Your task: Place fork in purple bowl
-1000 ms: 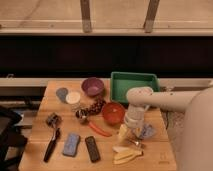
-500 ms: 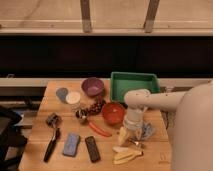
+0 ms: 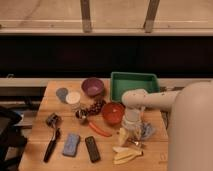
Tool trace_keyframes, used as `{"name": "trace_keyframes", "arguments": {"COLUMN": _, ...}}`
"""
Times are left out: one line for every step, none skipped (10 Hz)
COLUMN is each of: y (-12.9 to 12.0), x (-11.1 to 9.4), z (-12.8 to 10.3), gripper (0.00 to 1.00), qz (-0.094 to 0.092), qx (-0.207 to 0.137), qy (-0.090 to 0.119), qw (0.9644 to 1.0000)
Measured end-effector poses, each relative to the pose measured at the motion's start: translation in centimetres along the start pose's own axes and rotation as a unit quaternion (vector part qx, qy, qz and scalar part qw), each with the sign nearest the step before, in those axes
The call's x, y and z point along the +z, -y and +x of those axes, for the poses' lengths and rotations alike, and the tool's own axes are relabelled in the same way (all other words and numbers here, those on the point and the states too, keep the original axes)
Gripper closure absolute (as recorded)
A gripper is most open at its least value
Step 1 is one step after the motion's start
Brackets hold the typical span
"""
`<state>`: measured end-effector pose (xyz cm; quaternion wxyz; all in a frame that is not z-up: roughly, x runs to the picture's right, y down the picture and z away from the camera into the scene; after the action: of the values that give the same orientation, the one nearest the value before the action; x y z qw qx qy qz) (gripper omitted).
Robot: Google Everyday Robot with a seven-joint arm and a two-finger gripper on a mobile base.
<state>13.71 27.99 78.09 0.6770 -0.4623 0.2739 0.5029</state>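
Observation:
The purple bowl (image 3: 93, 86) stands at the back of the wooden table (image 3: 55, 127), left of the green bin. My gripper (image 3: 133, 131) hangs from the white arm (image 3: 150, 99) and points down at the table's right front. It is just right of the red-orange bowl (image 3: 113, 112) and well to the right and in front of the purple bowl. I cannot make out the fork; the spot under the gripper is hidden by it.
The green bin (image 3: 134, 85) stands behind the gripper. An orange carrot (image 3: 100, 130), grapes (image 3: 93, 107), a small cup (image 3: 81, 116), two round lids (image 3: 73, 97), a black-handled tool (image 3: 51, 145), a blue sponge (image 3: 71, 144), a black remote (image 3: 92, 148), bananas (image 3: 125, 154) and a blue cloth (image 3: 148, 131) lie around.
The arm's forearm has barely moved and still fills about the same part of the right edge. The gripper stays at nearly the same spot beside the red-orange bowl. Nothing on the table has moved.

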Motion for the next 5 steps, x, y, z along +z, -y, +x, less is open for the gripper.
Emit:
{"name": "trace_keyframes", "arguments": {"y": -0.03, "x": 0.02, "z": 0.03, "gripper": 0.62, "qz": 0.000, "qx": 0.001, "qy": -0.001, "qw": 1.0000}}
{"name": "trace_keyframes", "arguments": {"y": -0.01, "x": 0.09, "z": 0.12, "gripper": 0.71, "qz": 0.001, "qx": 0.002, "qy": -0.003, "qw": 1.0000}}
{"name": "trace_keyframes", "arguments": {"y": -0.11, "x": 0.17, "z": -0.03, "gripper": 0.82, "qz": 0.000, "qx": 0.001, "qy": -0.001, "qw": 1.0000}}
{"name": "trace_keyframes", "arguments": {"y": -0.24, "x": 0.11, "z": -0.11, "gripper": 0.92, "qz": 0.000, "qx": -0.001, "qy": -0.001, "qw": 1.0000}}
{"name": "trace_keyframes", "arguments": {"y": -0.21, "x": 0.21, "z": -0.06, "gripper": 0.98, "qz": 0.002, "qx": 0.001, "qy": -0.003, "qw": 1.0000}}
